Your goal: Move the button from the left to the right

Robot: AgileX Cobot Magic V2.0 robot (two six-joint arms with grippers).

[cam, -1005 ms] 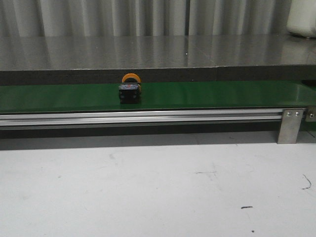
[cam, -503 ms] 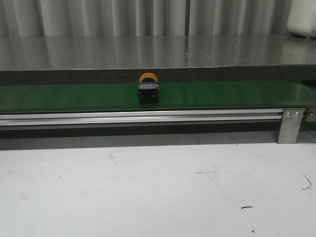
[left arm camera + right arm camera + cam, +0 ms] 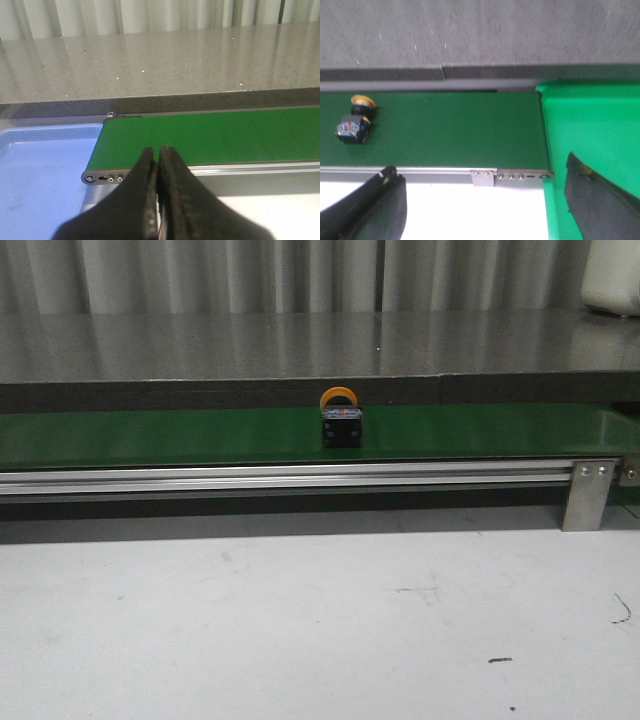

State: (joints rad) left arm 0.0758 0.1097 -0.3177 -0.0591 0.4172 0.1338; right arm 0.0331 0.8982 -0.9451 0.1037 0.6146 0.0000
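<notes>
Front view: the button (image 3: 340, 420) is sitting on the green belt (image 3: 150, 437), a little right of the belt's middle, its orange cap pointing to the far side and its black body facing me. A silver rail (image 3: 280, 478) is running along the belt's near edge, with a bracket (image 3: 587, 494) at its right end. The white tabletop (image 3: 300, 630) is lying in front.

Left wrist view: my left fingers (image 3: 159, 192) are pressing together with nothing between them, hovering near the belt's (image 3: 225, 135) left end. A blue tray (image 3: 45, 170) is sitting just beside that end.

Right wrist view: my right fingers (image 3: 482, 200) are standing wide apart, holding nothing. The button (image 3: 355, 120) is lying on the belt (image 3: 455, 130), well apart from the green bin (image 3: 590, 130) touching the belt's right end.
</notes>
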